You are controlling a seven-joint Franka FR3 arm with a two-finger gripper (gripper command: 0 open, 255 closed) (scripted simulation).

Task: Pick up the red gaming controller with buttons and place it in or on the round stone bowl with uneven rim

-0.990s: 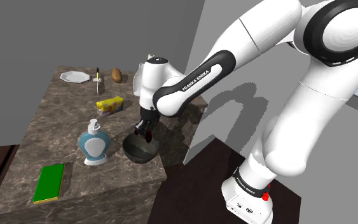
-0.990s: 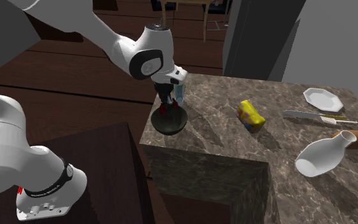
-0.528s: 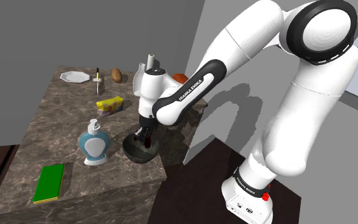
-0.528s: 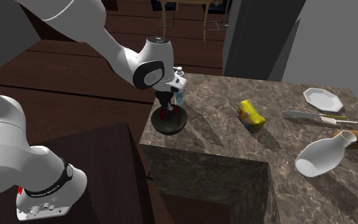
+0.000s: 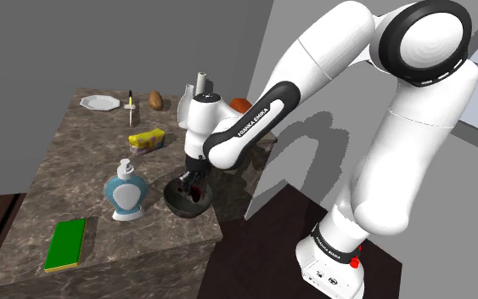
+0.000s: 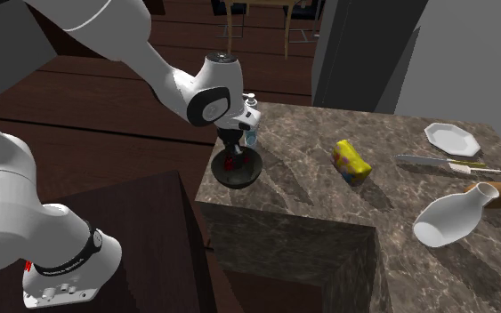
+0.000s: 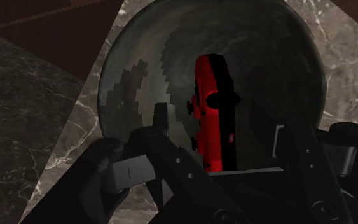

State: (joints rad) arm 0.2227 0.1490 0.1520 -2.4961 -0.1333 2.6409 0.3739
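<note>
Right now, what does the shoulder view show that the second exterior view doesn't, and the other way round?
Shoulder view: a flat green block on the marble table, toward that view's lower left. Second exterior view: wooden furniture legs on the plank floor at the top. Both: the dark bowl with the red controller lying in it under the open gripper, plus the yellow packet, white plate and knife.

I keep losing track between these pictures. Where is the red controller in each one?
Shoulder view: the red controller is below centre, inside the dark bowl.
Second exterior view: controller left of centre, in the bowl near the counter edge.
Wrist view: controller in the bowl, between the gripper's parted fingers.
Shared landmark: the bowl.
</note>
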